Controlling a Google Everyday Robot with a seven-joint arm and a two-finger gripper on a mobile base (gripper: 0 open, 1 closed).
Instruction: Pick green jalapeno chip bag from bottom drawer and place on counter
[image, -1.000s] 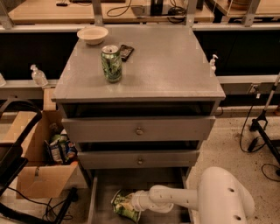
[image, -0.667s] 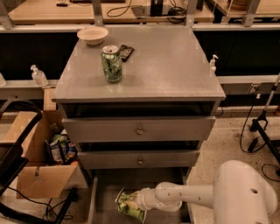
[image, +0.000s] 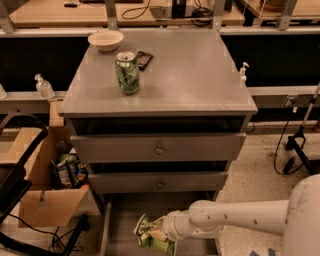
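Note:
The green jalapeno chip bag (image: 149, 234) is crumpled and stands tilted over the grey floor of the open bottom drawer (image: 120, 225), at the lower edge of the view. My gripper (image: 161, 234) reaches in from the right on a white arm and is shut on the bag's right side; the bag hides the fingertips. The counter (image: 190, 70), the flat grey top of the cabinet, is well above it.
On the counter stand a green soda can (image: 127, 73), a white bowl (image: 105, 39) and a dark packet (image: 143, 59). Two closed drawer fronts with knobs (image: 159, 149) overhang the open drawer. A cardboard box with snacks (image: 55, 180) sits on the left. A white part of my arm is at the lower right.
The large white part of my arm has shifted to the right and the arm stretches out longer. The bag sits slightly higher in the drawer, still at the gripper.

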